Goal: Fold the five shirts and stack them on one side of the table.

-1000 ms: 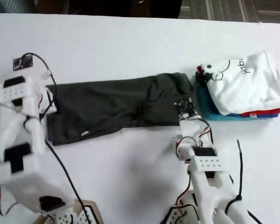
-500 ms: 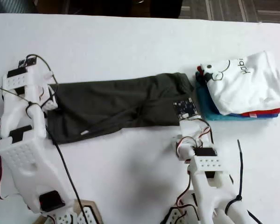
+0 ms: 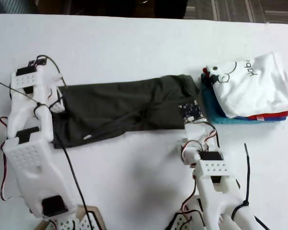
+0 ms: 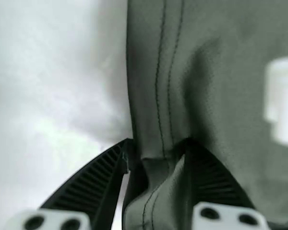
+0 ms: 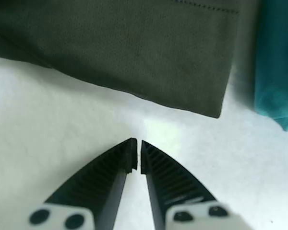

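- My left gripper (image 4: 156,148) pinches the 9 o'clock stitched edge of the dark olive-green cloth shirt (image 3: 120,110).
- My right gripper (image 5: 138,143) is pressed together, empty, just beside the shirt's 3 o'clock end.
- A white-topped stack of folded shirts (image 3: 249,88) sits at 3 o'clock.

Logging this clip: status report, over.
Left end effector shut on dark shirt. Right end effector shut, empty, near shirt. Folded stack at table's right.

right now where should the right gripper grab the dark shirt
Take the dark shirt by its near right corner, coming from the table's near edge. It lies flat there with a free edge facing the right gripper. The folded stack crowds its right end, and the left gripper holds the other end.
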`<state>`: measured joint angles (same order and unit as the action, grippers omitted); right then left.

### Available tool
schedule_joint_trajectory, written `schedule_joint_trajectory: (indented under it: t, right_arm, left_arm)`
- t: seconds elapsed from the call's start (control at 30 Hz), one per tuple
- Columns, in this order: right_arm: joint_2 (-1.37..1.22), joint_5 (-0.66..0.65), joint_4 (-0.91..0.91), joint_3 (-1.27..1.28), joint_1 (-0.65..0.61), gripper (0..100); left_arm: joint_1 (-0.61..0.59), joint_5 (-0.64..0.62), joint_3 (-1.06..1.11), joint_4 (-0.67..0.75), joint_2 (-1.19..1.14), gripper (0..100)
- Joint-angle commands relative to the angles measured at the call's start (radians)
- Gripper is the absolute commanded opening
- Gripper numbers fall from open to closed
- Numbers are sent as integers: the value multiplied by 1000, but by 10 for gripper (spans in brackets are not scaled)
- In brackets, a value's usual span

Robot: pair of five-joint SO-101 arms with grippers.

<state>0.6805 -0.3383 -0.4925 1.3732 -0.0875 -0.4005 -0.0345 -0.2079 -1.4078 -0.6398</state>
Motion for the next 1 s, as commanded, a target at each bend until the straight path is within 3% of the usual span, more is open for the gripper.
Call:
schedule_joint_trajectory:
  t: [0.0,0.03,0.17,0.5,0.97]
  right_arm:
    - [27,6,18,-5,8,20]
    - [27,6,18,-5,10,20]
    - [27,6,18,-5,12,20]
    - [27,14,19,-5,15,20]
    - [28,14,19,-5,15,20]
  left_arm:
    - [41,25,5,-17,-8,81]
    - [35,28,7,-17,-8,20]
    - [-29,32,8,-17,-8,26]
    - [-313,193,-65,-17,-8,28]
    - [-453,302,-93,-18,-8,28]
